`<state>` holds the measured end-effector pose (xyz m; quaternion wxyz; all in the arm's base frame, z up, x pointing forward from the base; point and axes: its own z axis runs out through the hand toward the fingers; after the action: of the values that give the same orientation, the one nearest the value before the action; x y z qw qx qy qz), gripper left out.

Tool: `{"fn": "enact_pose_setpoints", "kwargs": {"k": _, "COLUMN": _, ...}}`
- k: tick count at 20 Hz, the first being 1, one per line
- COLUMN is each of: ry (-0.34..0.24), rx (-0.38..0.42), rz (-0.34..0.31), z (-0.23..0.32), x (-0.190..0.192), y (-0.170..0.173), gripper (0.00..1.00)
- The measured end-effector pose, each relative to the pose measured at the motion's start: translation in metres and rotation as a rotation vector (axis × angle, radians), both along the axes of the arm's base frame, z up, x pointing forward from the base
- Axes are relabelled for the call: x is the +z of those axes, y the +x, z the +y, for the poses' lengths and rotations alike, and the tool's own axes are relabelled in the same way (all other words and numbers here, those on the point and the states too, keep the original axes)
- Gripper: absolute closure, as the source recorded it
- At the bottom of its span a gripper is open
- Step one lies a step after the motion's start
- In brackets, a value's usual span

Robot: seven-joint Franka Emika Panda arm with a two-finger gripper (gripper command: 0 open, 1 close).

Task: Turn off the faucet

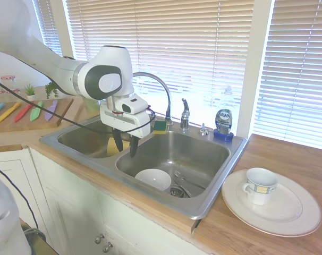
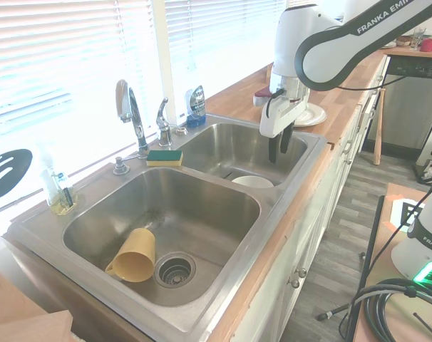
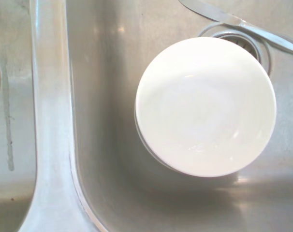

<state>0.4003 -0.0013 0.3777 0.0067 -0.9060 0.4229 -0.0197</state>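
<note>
Chrome faucet (image 1: 183, 113) stands at the far rim of your sink (image 1: 214, 183), lever upright, while your gripper (image 1: 125, 146) hangs empty with fingers apart over the divider, well short of it, above the white bowl (image 3: 205, 106); whether water runs cannot be made out.
</note>
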Motion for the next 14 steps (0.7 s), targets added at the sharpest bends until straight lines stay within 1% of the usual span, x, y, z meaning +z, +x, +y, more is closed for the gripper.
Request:
{"fn": "enact_pose_setpoints", "kwargs": {"k": 7, "ry": 0.000, "rx": 0.001, "rz": 0.002, "z": 0.000, "x": -0.001, "y": -0.001, "gripper": 1.00}}
{"fn": "enact_pose_setpoints", "kwargs": {"k": 10, "ry": 0.000, "rx": 0.002, "rz": -0.021, "z": 0.000, "x": 0.001, "y": 0.003, "gripper": 1.00}}
{"fn": "enact_pose_setpoints", "kwargs": {"k": 12, "ry": 0.000, "rx": 0.003, "rz": -0.045, "z": 0.001, "x": 0.007, "y": 0.015, "gripper": 1.00}}
{"fn": "enact_pose_setpoints", "kwargs": {"k": 14, "ry": 0.002, "rx": 0.003, "rz": -0.067, "z": 0.002, "x": 0.016, "y": 0.039, "gripper": 1.00}}
